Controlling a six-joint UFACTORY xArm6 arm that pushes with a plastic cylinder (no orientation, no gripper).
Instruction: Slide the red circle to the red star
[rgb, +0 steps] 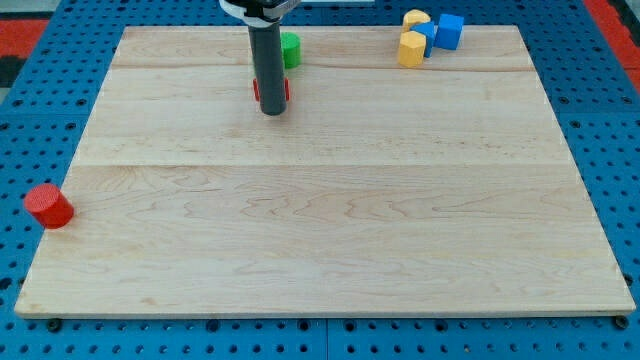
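Beside my tip (272, 112), red block (284, 89)

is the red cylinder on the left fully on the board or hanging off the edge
Hanging off. The red cylinder straddles the wooden board's left edge, partly over the blue pegboard.

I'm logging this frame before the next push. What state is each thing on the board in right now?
my tip: down on the board, in front of the red star, hiding most of it.
red star: only slivers show beside the rod.
red circle: at the view's left edge, far from my tip, untouched.
green block: just behind the rod.
yellow blocks and blue blocks: clustered at the view's top right.
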